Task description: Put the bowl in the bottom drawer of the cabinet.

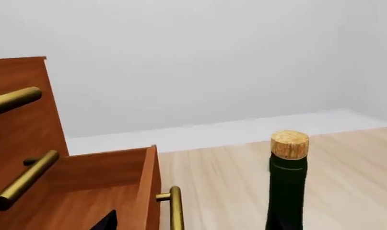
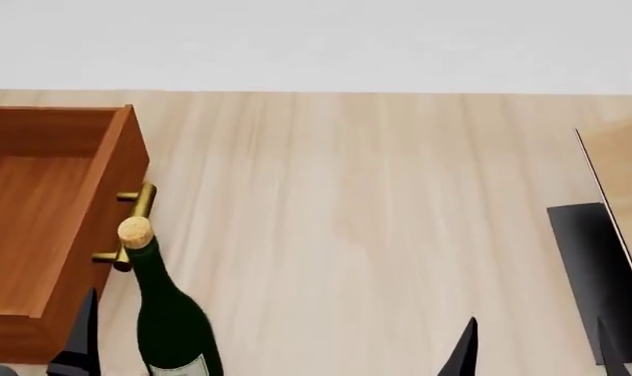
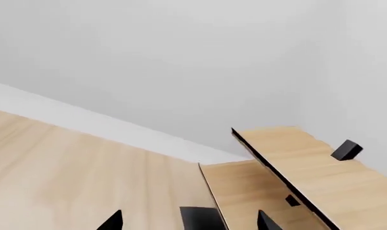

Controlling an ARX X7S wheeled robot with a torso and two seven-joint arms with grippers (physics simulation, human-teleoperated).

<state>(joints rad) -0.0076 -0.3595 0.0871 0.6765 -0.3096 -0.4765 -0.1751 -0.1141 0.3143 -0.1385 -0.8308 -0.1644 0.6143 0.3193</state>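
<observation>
The bowl is out of view in every frame. The cabinet (image 1: 24, 129) stands at the left, and its bottom drawer (image 2: 34, 211) is pulled out with a bare wood floor. The drawer's brass handle (image 2: 138, 223) faces the table. My left gripper (image 1: 187, 225) hangs open over the drawer's front corner. One dark fingertip (image 2: 81, 337) shows beside the drawer's front wall. My right gripper (image 2: 535, 348) is open and holds nothing, low at the near right, next to the rack's black base.
A dark green wine bottle (image 2: 169, 321) with a cork (image 2: 135, 231) stands just in front of the drawer handle, close to my left gripper. A light-wood slanted rack (image 2: 619, 157) on a black base (image 2: 593, 266) sits at the right. Pale wooden tabletop (image 2: 347, 219) lies between.
</observation>
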